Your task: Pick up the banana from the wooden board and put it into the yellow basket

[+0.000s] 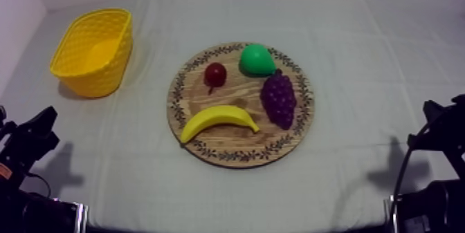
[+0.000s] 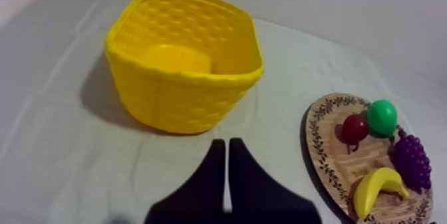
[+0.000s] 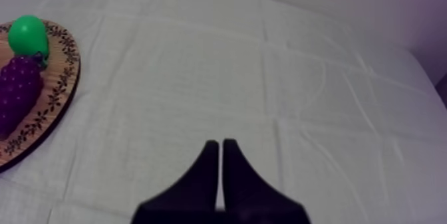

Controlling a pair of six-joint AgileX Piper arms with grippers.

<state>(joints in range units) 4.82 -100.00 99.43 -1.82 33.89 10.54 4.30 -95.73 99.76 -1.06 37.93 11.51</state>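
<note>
A yellow banana (image 1: 218,120) lies on the near part of the round wooden board (image 1: 235,154) at the table's middle; from the left wrist it appears again as the banana (image 2: 377,189) on the board (image 2: 324,153). The yellow basket (image 1: 95,50) stands empty at the back left, and close ahead of my left gripper (image 2: 226,145), which is shut on nothing. My left gripper (image 1: 43,126) is raised at the left side. My right gripper (image 3: 220,146) is shut, its fingers together over bare cloth to the right of the board (image 3: 56,100); it is raised at the right side (image 1: 434,111).
On the board with the banana lie a green pear (image 1: 257,59), a bunch of purple grapes (image 1: 279,98) and a small red fruit (image 1: 215,75). Bare cloth stretches between the basket and the board and all along the right.
</note>
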